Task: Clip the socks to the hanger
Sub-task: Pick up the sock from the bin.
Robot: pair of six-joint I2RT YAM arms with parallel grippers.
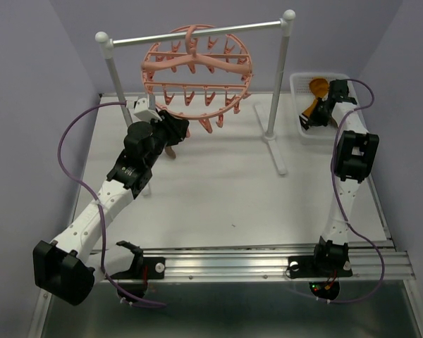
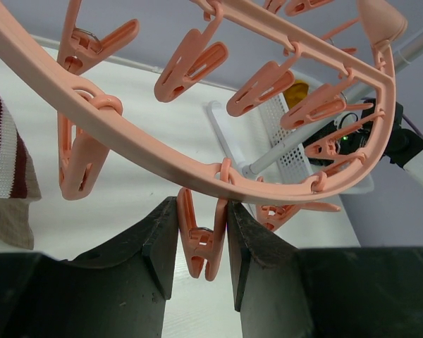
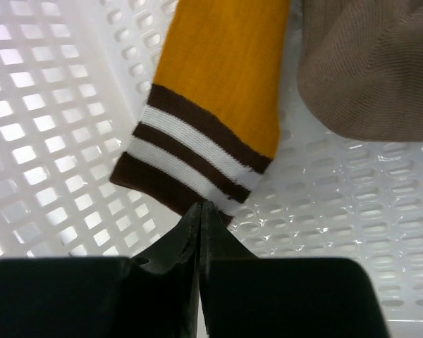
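On your white surface (image 1: 211, 204), the left gripper (image 2: 201, 246) squeezes a clip (image 2: 196, 239) hanging under the near rim of the hanger (image 2: 127, 137). Right of the hanger, in the white basket (image 3: 42, 105), your right gripper (image 3: 199, 211) is shut, its tips over the striped cuff of the mustard sock (image 3: 218, 77).

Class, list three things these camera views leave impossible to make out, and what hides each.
Right wrist: whether the right gripper truly pinches the mustard sock; its shut fingertips cover the cuff edge.
Left wrist: the striped sock is cut off by the left frame edge; what holds it is unseen.
Top view: what lies in the basket, tiny and partly behind the right arm.
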